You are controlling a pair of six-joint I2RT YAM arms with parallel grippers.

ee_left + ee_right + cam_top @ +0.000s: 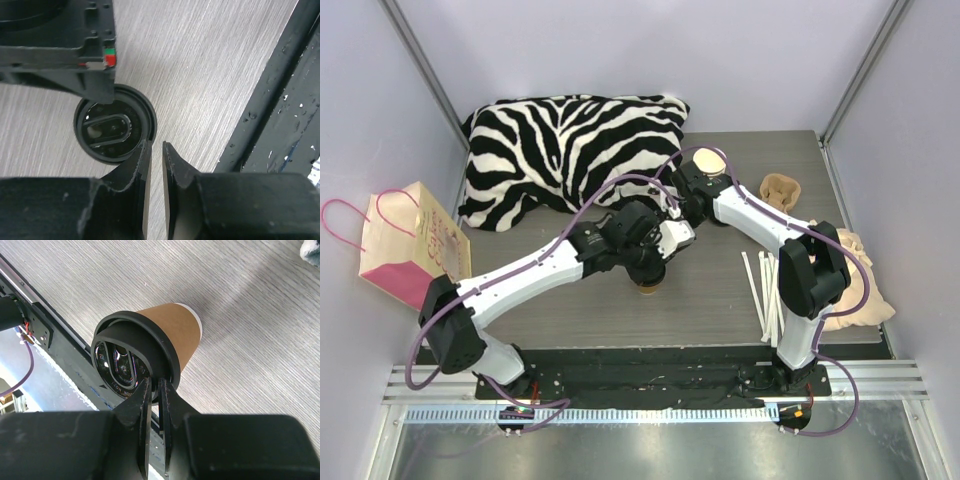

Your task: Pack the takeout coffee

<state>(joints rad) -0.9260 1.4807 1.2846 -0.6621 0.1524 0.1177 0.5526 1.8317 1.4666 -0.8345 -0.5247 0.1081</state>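
Grey table (710, 300), takeout coffee (172, 330), right fingers (142, 412) clenched on lid rim (150, 332), left fingers (137, 167) alongside, grip unclear

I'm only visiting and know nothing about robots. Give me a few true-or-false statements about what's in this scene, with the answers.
1. The takeout coffee wears a black lid. True.
2. The paper bag stands on the right arm's side. False: it stands far over on the left arm's side.
3. A zebra-striped pillow lies at the back. True.
4. Both tools are spread wide. False: the left tool and the right tool each have their fingers close together, by the lid's rim.
5. The white straws are inside the bag. False: they lie on the table beside the right arm.
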